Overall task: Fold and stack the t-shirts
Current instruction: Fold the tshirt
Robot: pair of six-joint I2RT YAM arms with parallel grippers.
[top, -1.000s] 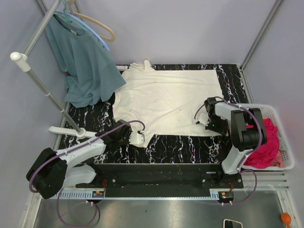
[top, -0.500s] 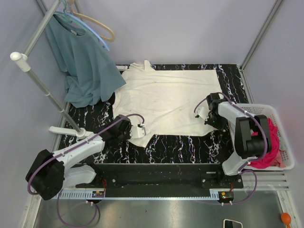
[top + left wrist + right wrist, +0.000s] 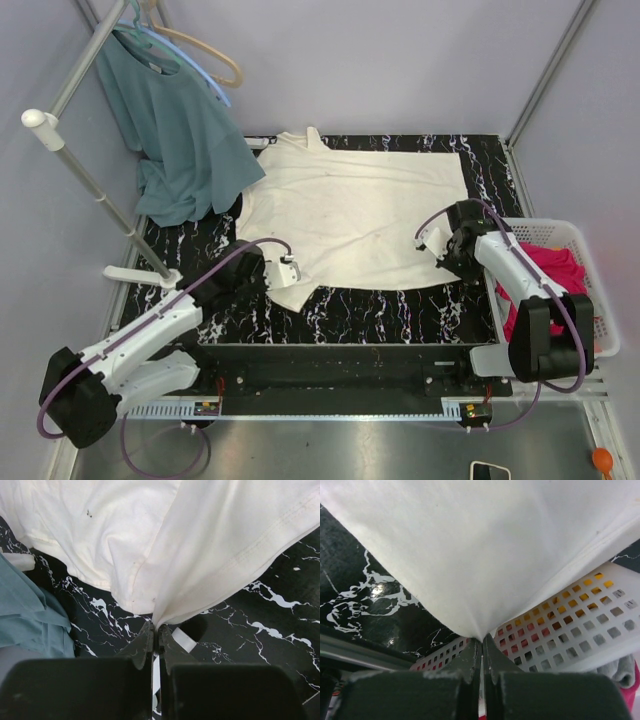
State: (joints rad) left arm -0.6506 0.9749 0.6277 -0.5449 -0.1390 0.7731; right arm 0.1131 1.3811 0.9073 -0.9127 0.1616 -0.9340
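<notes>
A large cream t-shirt [image 3: 350, 210] lies spread on the black marble table [image 3: 380, 305]. My left gripper [image 3: 290, 272] is shut on the shirt's near left corner, and the cloth [image 3: 200, 540] rises in a pinched fold from the closed tips [image 3: 156, 627]. My right gripper [image 3: 437, 243] is shut on the near right hem. In the right wrist view the cream cloth [image 3: 485, 545] hangs taut from the closed tips [image 3: 481, 641]. A magenta-pink t-shirt [image 3: 555, 262] lies crumpled in the white basket [image 3: 600, 300] at the right.
A teal shirt [image 3: 180, 130] hangs from a hanger on the metal rack [image 3: 90, 190] at the back left, its hem draping onto the table beside the cream shirt's left side [image 3: 25, 615]. The perforated basket wall [image 3: 580, 625] sits close under my right gripper.
The right gripper has shut on the hem, and its arm has stretched out over the basket. The left gripper has risen with its corner. The shirt's near edge has drawn up.
</notes>
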